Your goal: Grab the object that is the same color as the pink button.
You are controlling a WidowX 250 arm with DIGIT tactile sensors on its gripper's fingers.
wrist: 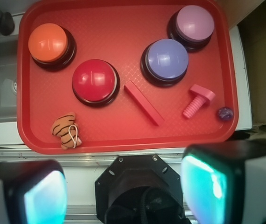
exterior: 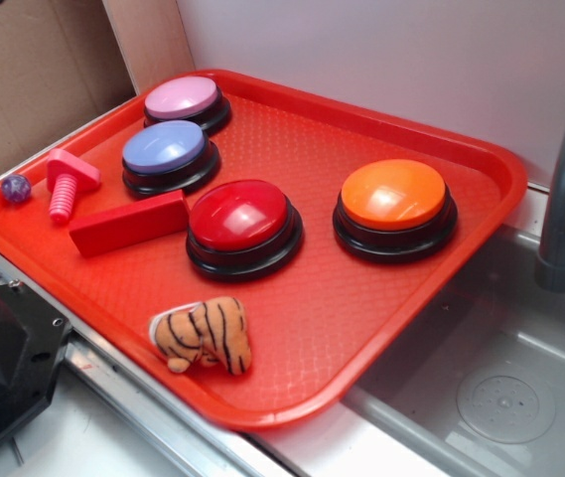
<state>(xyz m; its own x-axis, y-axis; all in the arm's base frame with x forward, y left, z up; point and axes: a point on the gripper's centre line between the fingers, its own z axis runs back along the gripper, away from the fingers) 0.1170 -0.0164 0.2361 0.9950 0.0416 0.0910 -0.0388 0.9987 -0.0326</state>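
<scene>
Bolt: pink toy bolt [wrist: 197,101] lies free near the tray's [wrist: 123,142] edge, beside the purple ball [wrist: 225,113].
Tool: tool [wrist: 123,191] hangs high, jaws spread, empty, surveying.
Match: pink button [wrist: 194,22] far corner.

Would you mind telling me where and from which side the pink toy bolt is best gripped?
Probably across the ribbed shaft of the pink toy bolt, coming straight down. It lies flat on the red tray, head toward the tray's edge, with open tray on both sides of the shaft; the purple ball lies apart. The end effector is open.
</scene>
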